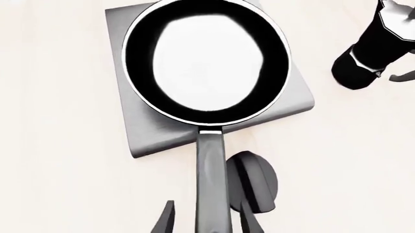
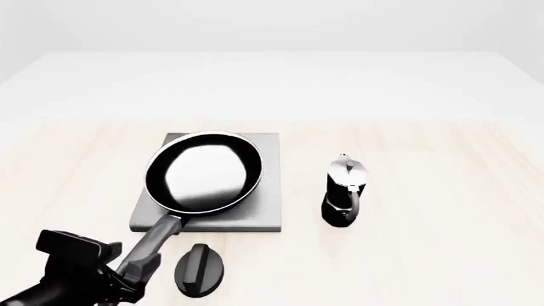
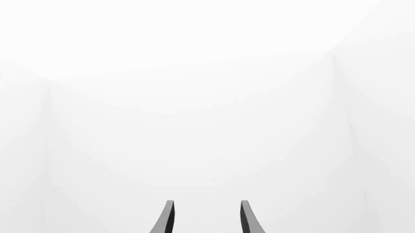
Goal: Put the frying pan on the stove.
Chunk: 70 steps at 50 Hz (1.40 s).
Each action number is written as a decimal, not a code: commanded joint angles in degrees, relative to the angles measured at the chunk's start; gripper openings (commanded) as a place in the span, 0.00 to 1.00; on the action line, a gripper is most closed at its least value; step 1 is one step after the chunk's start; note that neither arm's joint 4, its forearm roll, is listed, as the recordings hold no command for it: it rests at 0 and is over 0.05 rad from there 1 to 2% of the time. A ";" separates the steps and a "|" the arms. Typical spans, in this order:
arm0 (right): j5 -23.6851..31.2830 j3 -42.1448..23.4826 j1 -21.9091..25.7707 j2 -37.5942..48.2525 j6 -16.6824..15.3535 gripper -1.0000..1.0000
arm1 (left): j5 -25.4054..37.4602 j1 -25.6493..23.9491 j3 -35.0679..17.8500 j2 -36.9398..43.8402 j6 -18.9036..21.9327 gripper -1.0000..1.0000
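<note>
The frying pan (image 2: 204,172) sits over the stove (image 2: 264,213), a flat dark grey slab; its bowl covers most of the slab, so no rings show. Its long grey handle (image 2: 157,236) points toward the near left. My left gripper (image 2: 136,271) is at the handle's end. In the left wrist view the pan (image 1: 207,63) lies on the stove (image 1: 146,138), and the handle (image 1: 213,184) runs between my left gripper's (image 1: 207,221) spread fingers with a gap on each side. My right gripper (image 3: 206,218) is open and empty, facing blank white, and is out of the front view.
A small black oval knob (image 2: 200,271) lies on the table just beside the handle and my left gripper; it also shows in the left wrist view (image 1: 259,182). A black-and-silver moka pot (image 2: 344,191) stands right of the stove, also in the left wrist view (image 1: 372,53).
</note>
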 commanded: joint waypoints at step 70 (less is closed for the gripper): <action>-0.18 0.65 0.98 0.00 -0.61 1.00 | 21.71 -2.89 -34.21 -35.21 12.54 1.00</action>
